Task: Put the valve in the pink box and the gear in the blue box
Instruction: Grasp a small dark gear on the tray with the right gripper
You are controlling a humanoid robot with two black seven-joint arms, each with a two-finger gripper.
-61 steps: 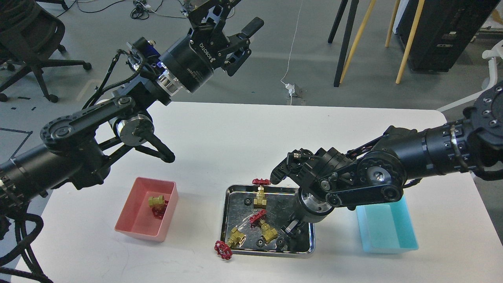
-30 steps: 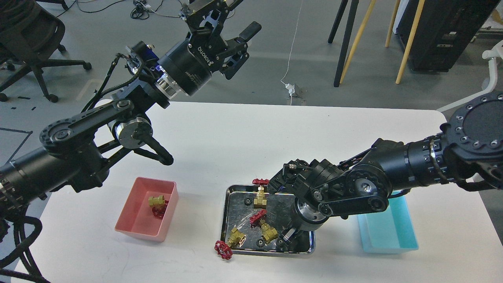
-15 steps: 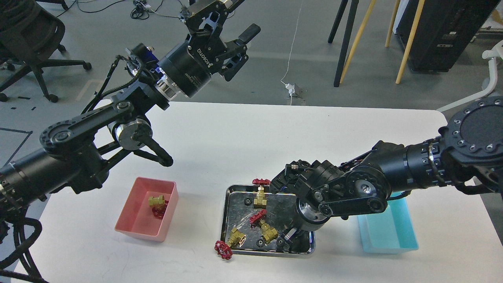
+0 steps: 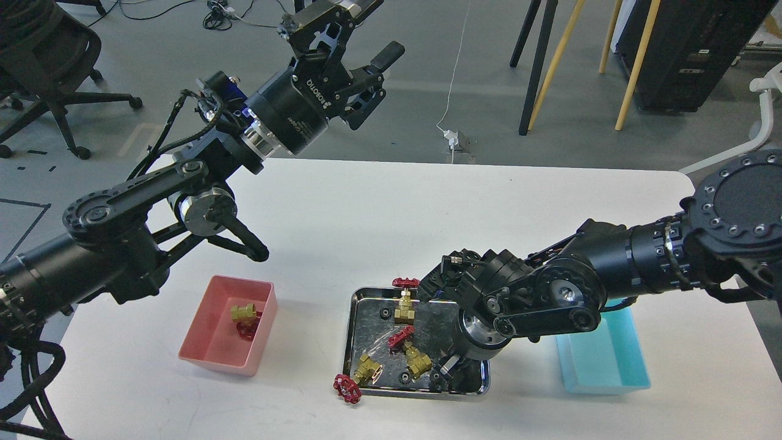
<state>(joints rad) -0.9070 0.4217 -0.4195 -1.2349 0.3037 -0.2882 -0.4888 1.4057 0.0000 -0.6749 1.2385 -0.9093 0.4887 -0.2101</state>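
One valve [image 4: 244,318] already in pink box [image 4: 204,342]; blue box [image 4: 611,373] empty. Your right gripper [image 4: 445,370] down in tray [image 4: 354,305] over gear [image 4: 436,377], pincer state unclear; left gripper [image 4: 360,43] spread, idle.

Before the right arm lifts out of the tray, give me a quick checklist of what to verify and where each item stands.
1. Right gripper down in the tray, at its near right corner: ok.
2. Gear held in that gripper: cannot tell, fingers dark and partly hidden.
3. Blue box open, nothing seen in the visible part: ok; the arm hides its far end.
4. Valve in pink box: ok.
5. Left gripper open, raised well above the table: ok.
6. Near-left valve hangs over the tray rim: not ok.
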